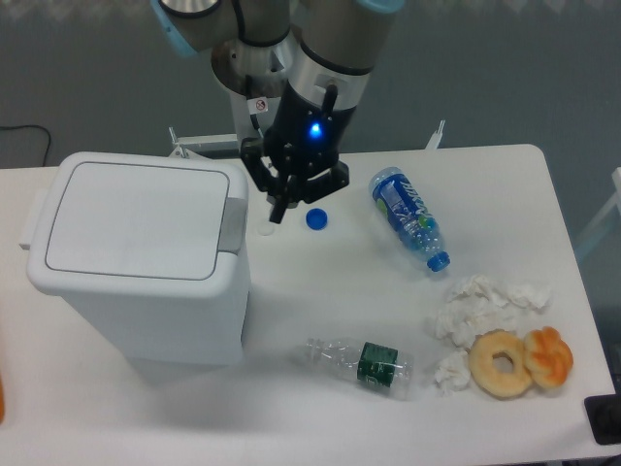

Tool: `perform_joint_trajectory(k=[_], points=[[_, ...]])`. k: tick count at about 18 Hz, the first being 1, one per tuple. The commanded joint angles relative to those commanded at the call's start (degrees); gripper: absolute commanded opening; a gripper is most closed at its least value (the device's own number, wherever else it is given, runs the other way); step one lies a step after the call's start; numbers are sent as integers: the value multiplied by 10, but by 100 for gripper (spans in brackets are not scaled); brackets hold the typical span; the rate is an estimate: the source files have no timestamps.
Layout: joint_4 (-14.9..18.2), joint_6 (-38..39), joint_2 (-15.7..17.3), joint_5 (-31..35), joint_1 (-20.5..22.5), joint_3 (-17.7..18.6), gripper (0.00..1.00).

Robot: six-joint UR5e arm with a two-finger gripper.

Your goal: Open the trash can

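The trash can [136, 257] is a large white boxy bin at the left of the table. Its flat lid [131, 216] is down and closed. A grey push tab [233, 225] sits on its right edge. My gripper [281, 209] hangs just right of the tab, a short gap away, pointing down. Its fingers look close together with nothing between them. It does not touch the bin.
A blue bottle cap [316, 219] lies just right of the gripper. A water bottle with a blue label [408, 217] lies further right. A crushed clear bottle [361, 361] lies in front. Crumpled tissues [485, 306], a doughnut [501, 364] and a pastry [549, 355] sit at the right front.
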State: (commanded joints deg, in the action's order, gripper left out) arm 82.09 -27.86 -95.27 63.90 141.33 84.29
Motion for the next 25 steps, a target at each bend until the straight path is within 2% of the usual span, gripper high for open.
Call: perform_joint_trajectory(k=[4, 10, 25], points=[[-1, 15, 1, 0, -11, 3, 0], [-52, 46, 0, 0, -21, 20, 0], [-54, 42, -2, 3, -21, 29, 0]])
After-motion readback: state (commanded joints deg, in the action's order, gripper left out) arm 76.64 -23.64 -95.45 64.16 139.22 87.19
